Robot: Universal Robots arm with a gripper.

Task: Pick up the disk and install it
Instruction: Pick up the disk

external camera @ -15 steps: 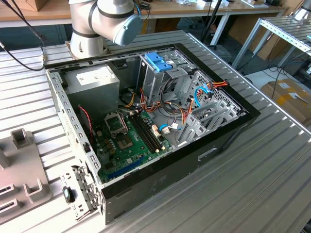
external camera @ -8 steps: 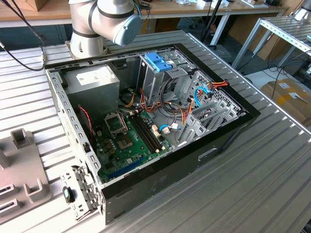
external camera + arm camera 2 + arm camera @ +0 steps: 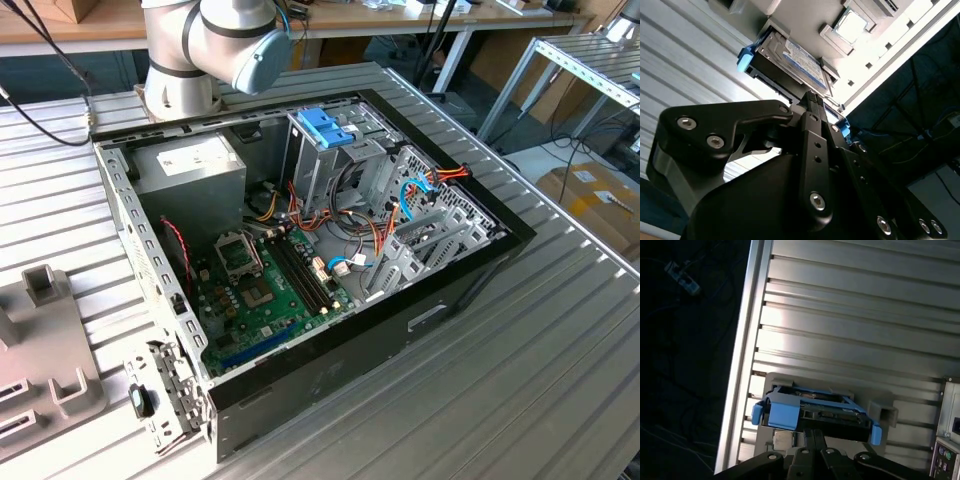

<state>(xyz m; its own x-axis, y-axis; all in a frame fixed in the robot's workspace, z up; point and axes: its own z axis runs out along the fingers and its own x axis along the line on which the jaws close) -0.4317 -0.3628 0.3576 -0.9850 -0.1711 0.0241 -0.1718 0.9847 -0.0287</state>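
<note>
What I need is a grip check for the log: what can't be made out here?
Flat metal disk in its light-blue plastic rail frame: near edge covered by the black pincer, first wrist view.
Contact between pincer and disk: hidden behind the pincer's own body, second wrist view.
Grey robot arm: cut off by the top edge, exterior view.

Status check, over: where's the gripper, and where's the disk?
Gripper at the near edge of the disk, in both wrist views. Disk lies in its grey holder on the slatted table, not yet lifted. Nothing seen between them.
</note>
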